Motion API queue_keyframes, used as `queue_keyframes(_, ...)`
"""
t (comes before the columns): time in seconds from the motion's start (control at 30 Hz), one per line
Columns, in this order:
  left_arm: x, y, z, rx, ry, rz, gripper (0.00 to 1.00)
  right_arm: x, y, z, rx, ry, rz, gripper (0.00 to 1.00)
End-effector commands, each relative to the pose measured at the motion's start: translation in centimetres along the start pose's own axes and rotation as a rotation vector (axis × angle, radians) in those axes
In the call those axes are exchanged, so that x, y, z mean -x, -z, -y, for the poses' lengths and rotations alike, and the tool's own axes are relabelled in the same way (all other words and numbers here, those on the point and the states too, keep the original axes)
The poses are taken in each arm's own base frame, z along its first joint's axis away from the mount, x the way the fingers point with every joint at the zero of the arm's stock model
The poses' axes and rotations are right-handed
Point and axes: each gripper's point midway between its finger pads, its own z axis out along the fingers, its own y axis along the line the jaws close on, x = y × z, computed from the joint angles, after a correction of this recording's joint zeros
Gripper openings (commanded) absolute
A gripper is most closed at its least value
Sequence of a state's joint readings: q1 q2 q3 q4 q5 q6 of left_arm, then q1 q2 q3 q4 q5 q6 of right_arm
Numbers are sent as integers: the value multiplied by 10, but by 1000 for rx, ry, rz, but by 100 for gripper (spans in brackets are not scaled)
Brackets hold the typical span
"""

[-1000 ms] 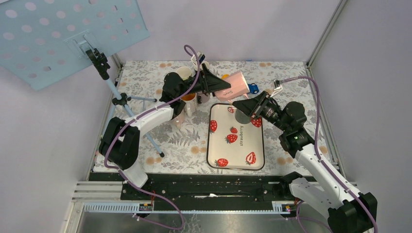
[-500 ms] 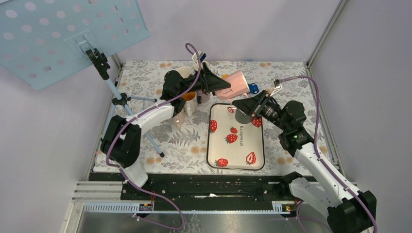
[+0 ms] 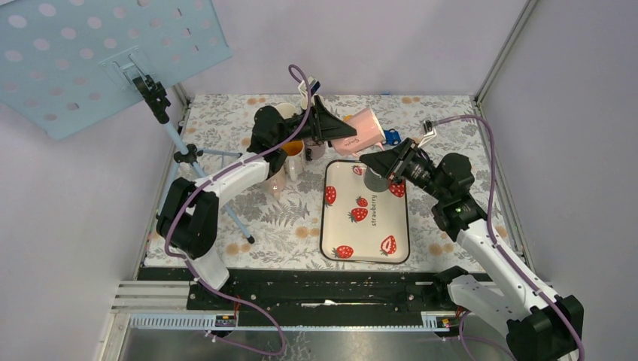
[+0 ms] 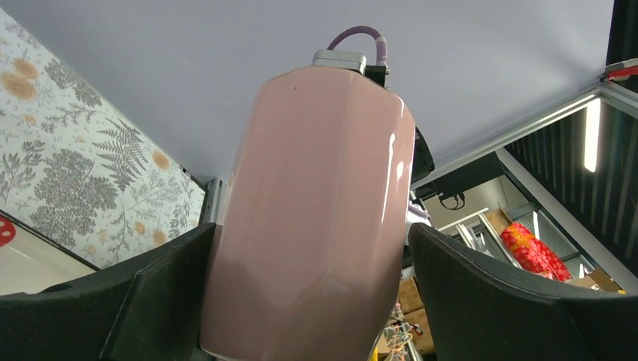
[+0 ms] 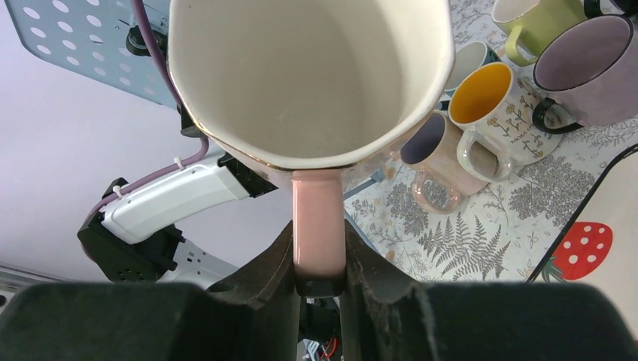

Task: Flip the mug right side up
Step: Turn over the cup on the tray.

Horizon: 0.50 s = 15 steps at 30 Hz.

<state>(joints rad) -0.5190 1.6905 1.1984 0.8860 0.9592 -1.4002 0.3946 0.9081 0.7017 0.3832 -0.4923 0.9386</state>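
I'm mid-flip: open left gripper [image 3: 344, 135] straddles the pink mug [image 3: 365, 129], tilted aloft over the far edge of the strawberry tray [image 3: 323, 226], right gripper [image 3: 370, 160] pinches its handle, so next, I judge, left closes and right releases to swing the mouth upward.

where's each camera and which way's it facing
top external: above and behind the bases, facing down at the floral-patterned table; left arm and right arm show.
left wrist: looks along the glossy pink ceramic mug; left gripper flanks it.
right wrist: looks into the mug's cream inside; right gripper pinches its handle.
all share the mug.
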Motion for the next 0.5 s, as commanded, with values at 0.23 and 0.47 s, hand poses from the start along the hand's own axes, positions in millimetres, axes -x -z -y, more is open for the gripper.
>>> queue_keyframes(0.23, -14, -16, 58, -159, -158, -95, 99, 20, -14, -9, 43, -1, 41, 0)
queue_keyframes(0.47, -9, -20, 35, -54, -140, -68, 85, 18, -16, -4, 31, -18, 38, 0)
